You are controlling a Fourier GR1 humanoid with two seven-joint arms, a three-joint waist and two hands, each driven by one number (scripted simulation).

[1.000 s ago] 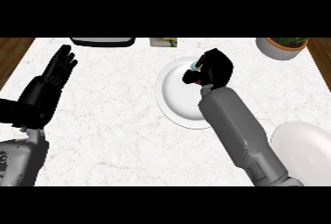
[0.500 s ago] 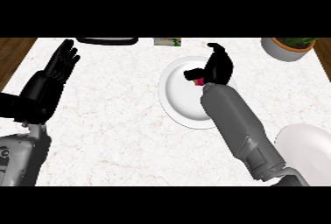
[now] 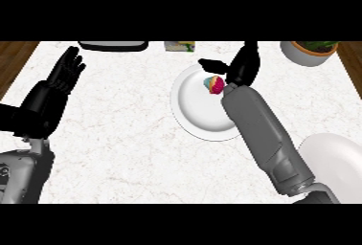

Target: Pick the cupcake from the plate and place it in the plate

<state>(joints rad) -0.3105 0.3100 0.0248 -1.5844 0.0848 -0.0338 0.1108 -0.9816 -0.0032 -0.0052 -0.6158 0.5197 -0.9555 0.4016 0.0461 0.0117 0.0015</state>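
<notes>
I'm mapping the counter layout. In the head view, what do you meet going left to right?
Left hand → plate → cupcake → right hand → potted plant.

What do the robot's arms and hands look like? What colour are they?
The right forearm is a smooth grey tube that comes in from the bottom of the view; the left one, at the left edge, is black and grey. Each ends in a black hand with fingers and a thumb: the left hand and the right hand. No cables or markings show on the right forearm.
</notes>
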